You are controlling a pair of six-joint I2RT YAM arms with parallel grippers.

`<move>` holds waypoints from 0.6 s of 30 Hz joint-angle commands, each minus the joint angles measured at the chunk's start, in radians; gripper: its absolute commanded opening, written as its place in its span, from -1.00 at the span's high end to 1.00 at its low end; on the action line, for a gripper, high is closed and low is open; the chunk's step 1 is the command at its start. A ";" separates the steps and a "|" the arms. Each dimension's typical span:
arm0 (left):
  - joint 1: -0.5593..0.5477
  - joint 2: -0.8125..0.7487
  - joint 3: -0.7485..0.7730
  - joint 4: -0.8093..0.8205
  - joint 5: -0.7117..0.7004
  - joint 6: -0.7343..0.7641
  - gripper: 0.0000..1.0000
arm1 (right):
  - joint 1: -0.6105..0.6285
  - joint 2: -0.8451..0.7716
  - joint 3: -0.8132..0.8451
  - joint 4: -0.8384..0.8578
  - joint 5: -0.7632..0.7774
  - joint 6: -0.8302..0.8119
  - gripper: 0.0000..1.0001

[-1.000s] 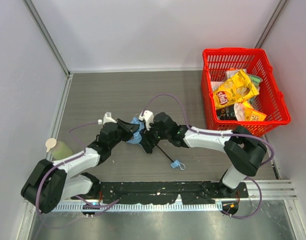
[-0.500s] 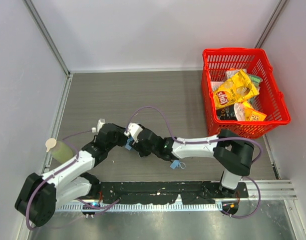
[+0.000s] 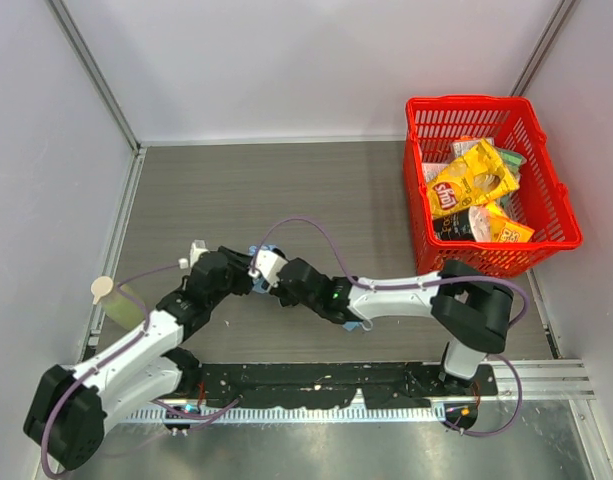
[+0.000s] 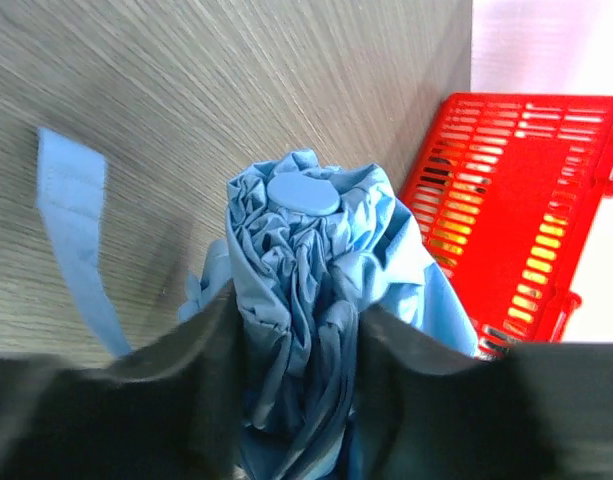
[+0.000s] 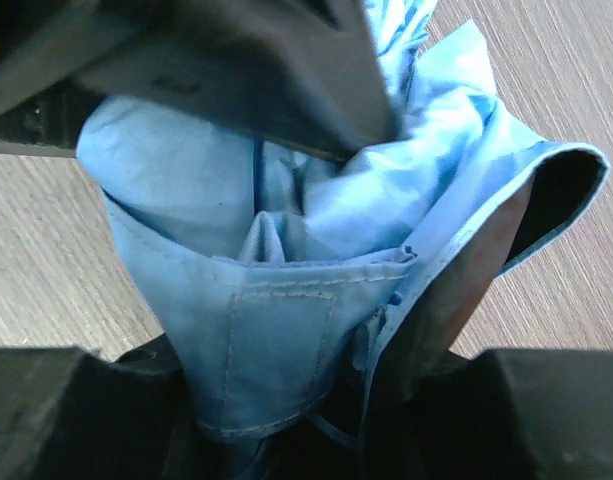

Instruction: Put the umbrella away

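The umbrella (image 4: 304, 250) is a bunched sky-blue bundle with a round cap on its top, and a loose strap (image 4: 74, 215) hangs off to its left. My left gripper (image 4: 296, 325) is opening on the folded fabric, which is still between its two black fingers. My right gripper (image 5: 286, 370) faces it and holds the hem of the same fabric (image 5: 276, 300). From above, the two grippers (image 3: 246, 282) (image 3: 264, 276) meet tip to tip, with only a scrap of the umbrella (image 3: 257, 288) showing. Its small blue handle (image 3: 354, 326) peeks out below the right forearm. The shaft is hidden.
A red basket (image 3: 464, 101) holding snack bags stands at the right rear and also shows in the left wrist view as the basket (image 4: 526, 210). A pale green bottle (image 3: 122, 302) with a beige cap stands by the left wall. Grey walls close in the table on three sides.
Both grippers have moved left and nearer, carrying the umbrella's fabric. The black shaft has gone out of sight under the right arm. The right jaws closed in.
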 commanded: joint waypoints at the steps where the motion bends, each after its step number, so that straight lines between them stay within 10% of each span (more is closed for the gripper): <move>1: -0.010 -0.066 0.001 0.099 0.034 0.002 -0.19 | 0.008 -0.103 -0.010 0.113 -0.098 -0.056 0.99; 4: -0.011 -0.079 0.007 0.096 0.030 0.018 -0.99 | 0.008 -0.117 -0.007 0.099 -0.120 -0.060 0.99; 18: -0.010 -0.308 0.032 -0.151 -0.057 0.034 -0.99 | -0.024 -0.175 -0.051 0.083 -0.150 -0.064 0.99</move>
